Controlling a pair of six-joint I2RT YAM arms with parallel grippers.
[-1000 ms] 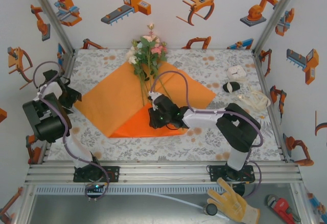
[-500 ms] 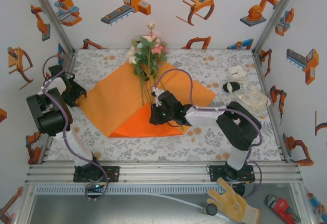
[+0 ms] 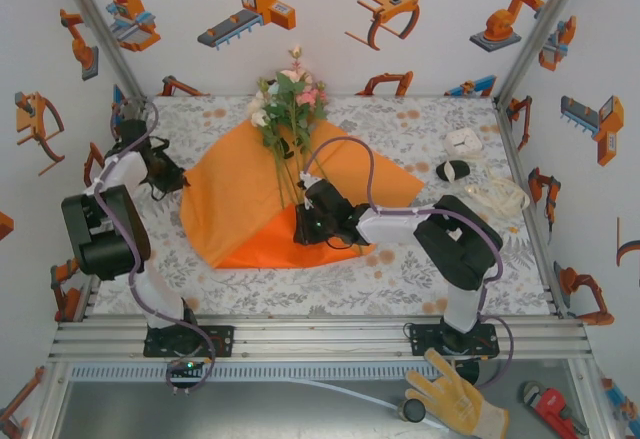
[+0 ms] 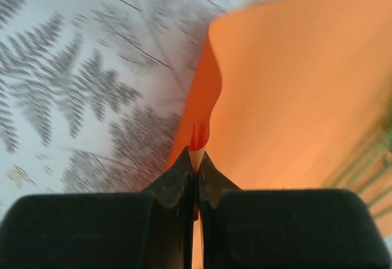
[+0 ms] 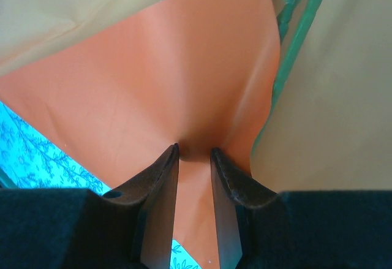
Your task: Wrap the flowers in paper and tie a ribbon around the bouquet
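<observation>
The orange paper (image 3: pixel 235 194) lies spread on the table, its near corner folded up over the stems. The flowers (image 3: pixel 287 99) rest on it, blossoms at the far edge and green stems (image 5: pixel 293 33) running toward me. My left gripper (image 3: pixel 176 176) is at the paper's left corner and shut on its edge (image 4: pixel 197 149), which stands lifted off the table. My right gripper (image 3: pixel 303 226) sits on the folded near corner; its jaws (image 5: pixel 195 151), part open, press on that paper (image 5: pixel 184 85) beside the stems. The cream ribbon (image 3: pixel 496 197) lies bundled at the right.
A small white box (image 3: pixel 465 141) and a black oval object (image 3: pixel 452 170) lie at the right, behind the ribbon. The patterned tablecloth (image 3: pixel 400 274) is bare along the near edge. Metal frame posts and walls close the sides.
My left gripper swung forward and to the right, closed on the paper's left corner and drew it inward and up. The right gripper shifted slightly toward the stems, still pressing on the fold.
</observation>
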